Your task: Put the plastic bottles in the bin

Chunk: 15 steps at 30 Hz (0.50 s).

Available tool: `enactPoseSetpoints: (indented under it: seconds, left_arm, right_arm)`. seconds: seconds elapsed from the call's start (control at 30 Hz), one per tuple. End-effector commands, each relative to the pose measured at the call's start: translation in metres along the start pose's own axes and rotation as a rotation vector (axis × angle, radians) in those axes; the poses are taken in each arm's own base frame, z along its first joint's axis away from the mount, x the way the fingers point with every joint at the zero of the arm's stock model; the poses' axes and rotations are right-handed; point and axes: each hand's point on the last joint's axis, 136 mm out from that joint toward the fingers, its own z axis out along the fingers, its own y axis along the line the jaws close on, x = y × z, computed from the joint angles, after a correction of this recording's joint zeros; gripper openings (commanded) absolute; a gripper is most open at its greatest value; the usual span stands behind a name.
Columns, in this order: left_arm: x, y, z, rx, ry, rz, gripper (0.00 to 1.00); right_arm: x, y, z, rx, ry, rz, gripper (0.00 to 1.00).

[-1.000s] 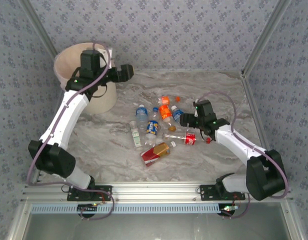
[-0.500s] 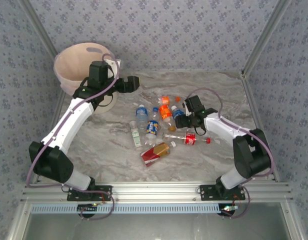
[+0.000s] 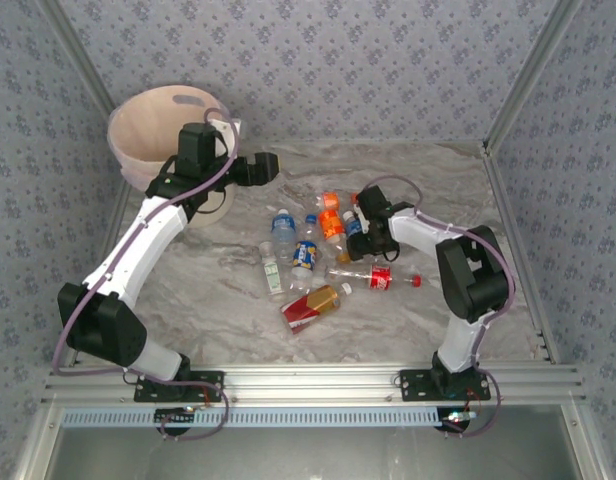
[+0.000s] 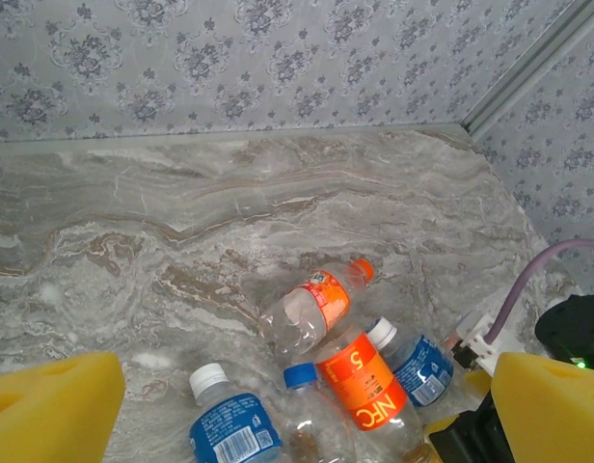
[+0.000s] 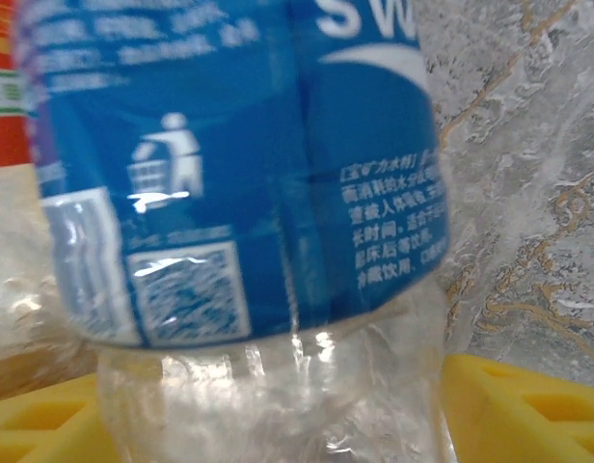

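Several plastic bottles lie in a loose pile mid-table: an orange-labelled one [image 3: 330, 222], a blue-labelled one [image 3: 283, 228], a red-labelled one [image 3: 374, 277] and a red-and-yellow one [image 3: 310, 306]. My right gripper [image 3: 359, 232] is at the pile's right side, closing on a small blue-labelled bottle [image 5: 239, 174] that sits between its yellow pads [image 5: 528, 410]. My left gripper [image 3: 266, 168] hangs open to the right of the cream bin [image 3: 128, 130], above the table. It looks down on an orange-capped bottle [image 4: 316, 301] and an "NFC" bottle [image 4: 366, 381].
Patterned walls close in the back and both sides, with metal posts at the corners. The bin stands in the back left corner. An orange cap [image 3: 355, 198] and a red cap [image 3: 417, 281] are on bottles in the pile. Bare marble spreads toward the front edge.
My right arm swung left into the pile and its jaws narrowed around the blue-labelled bottle. My left gripper came away from over the bin toward the right, then held still.
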Motion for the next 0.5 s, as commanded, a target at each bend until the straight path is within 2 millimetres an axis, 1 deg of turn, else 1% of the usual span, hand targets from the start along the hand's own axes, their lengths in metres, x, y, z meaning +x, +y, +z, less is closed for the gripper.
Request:
enactPoseSetpoints:
  seconds: [0.0, 0.03, 0.07, 0.17, 0.37, 0.47]
  left_arm:
    - [-0.008, -0.008, -0.01, 0.026, -0.031, 0.006, 0.98]
    - [-0.007, -0.008, -0.009, 0.026, -0.028, 0.005, 0.98]
    - [-0.007, -0.008, -0.009, 0.026, -0.027, 0.004, 0.98]
    - [-0.007, -0.008, -0.007, 0.029, -0.024, -0.001, 0.98]
    - [-0.005, -0.004, -0.002, 0.022, -0.022, -0.032, 0.98]
    - [-0.003, -0.001, 0.007, 0.02, -0.022, -0.077, 0.98]
  right_arm:
    - [0.003, -0.01, 0.003, 0.059, 0.036, 0.017, 0.74]
    - [0.003, -0.012, 0.004, 0.071, 0.035, 0.022, 0.74]
    - [0.004, -0.014, 0.004, 0.086, 0.035, 0.027, 0.71]
    - [0.001, -0.02, -0.001, 0.116, 0.008, 0.038, 0.67]
    - [-0.009, -0.028, -0.022, 0.159, -0.093, 0.053, 0.59]
    - [-0.017, -0.029, -0.035, 0.155, -0.153, 0.06, 0.56]
